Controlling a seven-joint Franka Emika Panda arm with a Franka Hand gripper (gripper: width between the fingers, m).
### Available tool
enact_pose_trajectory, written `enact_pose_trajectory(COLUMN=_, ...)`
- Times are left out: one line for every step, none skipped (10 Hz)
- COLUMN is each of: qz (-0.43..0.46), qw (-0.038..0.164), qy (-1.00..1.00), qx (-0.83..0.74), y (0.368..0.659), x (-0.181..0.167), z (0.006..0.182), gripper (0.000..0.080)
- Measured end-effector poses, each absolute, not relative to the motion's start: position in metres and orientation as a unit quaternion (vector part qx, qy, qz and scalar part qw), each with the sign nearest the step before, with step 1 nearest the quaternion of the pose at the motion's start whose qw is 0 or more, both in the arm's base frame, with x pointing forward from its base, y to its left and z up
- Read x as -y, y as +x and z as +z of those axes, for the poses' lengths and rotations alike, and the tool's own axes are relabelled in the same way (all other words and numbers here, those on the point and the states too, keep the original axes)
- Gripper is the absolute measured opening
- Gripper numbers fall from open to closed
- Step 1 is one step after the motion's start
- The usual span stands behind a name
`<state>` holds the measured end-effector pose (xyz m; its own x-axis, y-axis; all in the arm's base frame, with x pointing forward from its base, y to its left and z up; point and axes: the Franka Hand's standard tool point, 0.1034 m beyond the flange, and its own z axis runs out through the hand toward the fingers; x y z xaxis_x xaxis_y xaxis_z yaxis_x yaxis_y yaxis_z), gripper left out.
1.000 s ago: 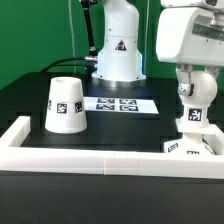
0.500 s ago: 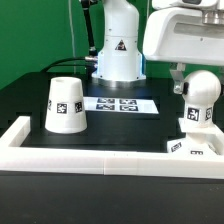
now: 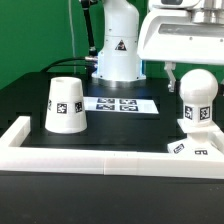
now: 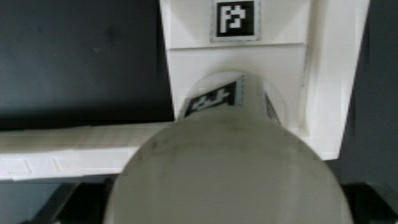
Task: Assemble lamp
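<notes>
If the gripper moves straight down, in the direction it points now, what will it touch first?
Most likely the square base, on which the bulb it already grips stands. The wrist view shows the bulb between the fingers, with the base beneath it.

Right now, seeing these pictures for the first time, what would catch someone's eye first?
First, the rounded bulb piece standing upright on the small square base at the exterior view's right, with the end effector gripping it. Next, the tapered shade sitting wide end down, on its own at the exterior view's left, near the marker board.
</notes>
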<state>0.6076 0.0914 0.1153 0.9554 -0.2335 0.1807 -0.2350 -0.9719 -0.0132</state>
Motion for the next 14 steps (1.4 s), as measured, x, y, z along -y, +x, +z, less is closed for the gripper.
enact_pose_trajectory(qz=0.091, qw=0.0, qy=0.982, qx=0.166, y=0.606, x=-0.093, z=0.115, gripper=0.0577)
enact_pose_trajectory(qz=0.093, qw=-0.002, qy=0.977, qx=0.191, y=0.606, x=-0.094, z=0.114, gripper=0.0577)
enact_pose_trajectory(qz=0.093, qw=-0.007, qy=0.973, qx=0.213, y=0.606, x=-0.094, z=0.114, gripper=0.0577)
enact_pose_trajectory(qz=0.09, qw=-0.014, qy=0.964, qx=0.252, y=0.605, x=-0.094, z=0.114, gripper=0.0577)
enact_pose_trajectory(qz=0.087, qw=-0.02, qy=0.955, qx=0.282, y=0.605, x=-0.095, z=0.113, gripper=0.0577)
enact_pose_trajectory(qz=0.084, qw=-0.025, qy=0.948, qx=0.307, y=0.604, x=-0.095, z=0.113, gripper=0.0577)
enact_pose_trajectory(qz=0.071, qw=-0.034, qy=0.928, qx=0.364, y=0.602, x=-0.095, z=0.112, gripper=0.0577)
enact_pose_trajectory(qz=0.047, qw=-0.038, qy=0.905, qx=0.421, y=0.598, x=-0.096, z=0.111, gripper=0.0577)
enact_pose_trajectory(qz=0.032, qw=-0.039, qy=0.881, qx=0.471, y=0.595, x=-0.098, z=0.109, gripper=0.0577)
enact_pose_trajectory(qz=0.029, qw=-0.04, qy=0.857, qx=0.514, y=0.595, x=-0.1, z=0.109, gripper=0.0577)
enact_pose_trajectory(qz=0.027, qw=-0.042, qy=0.839, qx=0.542, y=0.595, x=-0.1, z=0.109, gripper=0.0577)
enact_pose_trajectory(qz=0.024, qw=-0.044, qy=0.815, qx=0.577, y=0.596, x=-0.099, z=0.109, gripper=0.0577)
enact_pose_trajectory(qz=0.024, qw=-0.044, qy=0.805, qx=0.591, y=0.596, x=-0.099, z=0.109, gripper=0.0577)
enact_pose_trajectory(qz=0.023, qw=-0.044, qy=0.801, qx=0.596, y=0.596, x=-0.099, z=0.109, gripper=0.0577)
